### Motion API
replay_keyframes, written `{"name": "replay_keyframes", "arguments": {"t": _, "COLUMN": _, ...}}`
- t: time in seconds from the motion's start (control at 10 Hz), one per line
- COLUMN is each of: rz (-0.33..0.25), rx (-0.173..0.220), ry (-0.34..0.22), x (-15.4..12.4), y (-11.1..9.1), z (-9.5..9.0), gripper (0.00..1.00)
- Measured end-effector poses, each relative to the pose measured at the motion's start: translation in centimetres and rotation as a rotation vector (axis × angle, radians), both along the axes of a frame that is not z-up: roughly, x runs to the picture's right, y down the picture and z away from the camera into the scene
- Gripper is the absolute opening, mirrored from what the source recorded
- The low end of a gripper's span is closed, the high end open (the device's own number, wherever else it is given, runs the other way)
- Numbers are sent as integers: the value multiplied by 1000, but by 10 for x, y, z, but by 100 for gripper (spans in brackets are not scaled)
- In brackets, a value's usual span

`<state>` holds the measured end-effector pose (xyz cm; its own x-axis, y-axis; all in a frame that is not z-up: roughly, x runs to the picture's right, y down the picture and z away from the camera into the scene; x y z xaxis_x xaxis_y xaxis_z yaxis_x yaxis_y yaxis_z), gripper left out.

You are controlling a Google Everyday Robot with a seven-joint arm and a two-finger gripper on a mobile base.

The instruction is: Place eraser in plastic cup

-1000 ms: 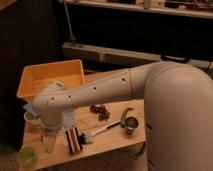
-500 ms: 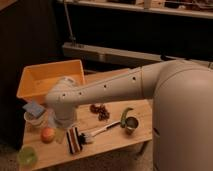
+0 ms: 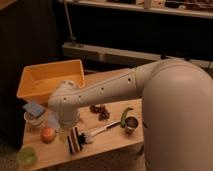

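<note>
The gripper [image 3: 64,130] hangs low over the table's [image 3: 112,142] front-left part, pincer spread wide, nothing in it. The eraser [image 3: 75,140] sits just beside it near the front edge. The plastic cup [image 3: 26,156] is at the front-left corner.

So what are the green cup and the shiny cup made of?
The green cup looks like thin plastic: light seems to glow through its lime wall. The shiny cup looks like metal, maybe steel: its grey side shows bright glints. The tool hangs over the table between them, next to the striped eraser, touching neither cup.
</note>
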<state>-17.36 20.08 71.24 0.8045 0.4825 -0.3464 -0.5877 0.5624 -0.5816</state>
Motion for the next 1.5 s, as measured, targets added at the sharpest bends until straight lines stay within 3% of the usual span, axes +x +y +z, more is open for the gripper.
{"name": "replay_keyframes", "arguments": {"t": 0.5, "rz": 37, "rx": -14, "ry": 29, "x": 1, "y": 36, "z": 35, "gripper": 73}}
{"name": "replay_keyframes", "arguments": {"t": 1.0, "rz": -47, "rx": 26, "ry": -33, "x": -16, "y": 40, "z": 52, "gripper": 73}}
{"name": "replay_keyframes", "arguments": {"t": 1.3, "rz": -48, "rx": 10, "ry": -64, "x": -18, "y": 51, "z": 66, "gripper": 73}}
{"name": "replay_keyframes", "arguments": {"t": 1.5, "rz": -33, "rx": 1, "ry": -77, "x": -19, "y": 55, "z": 73, "gripper": 62}}
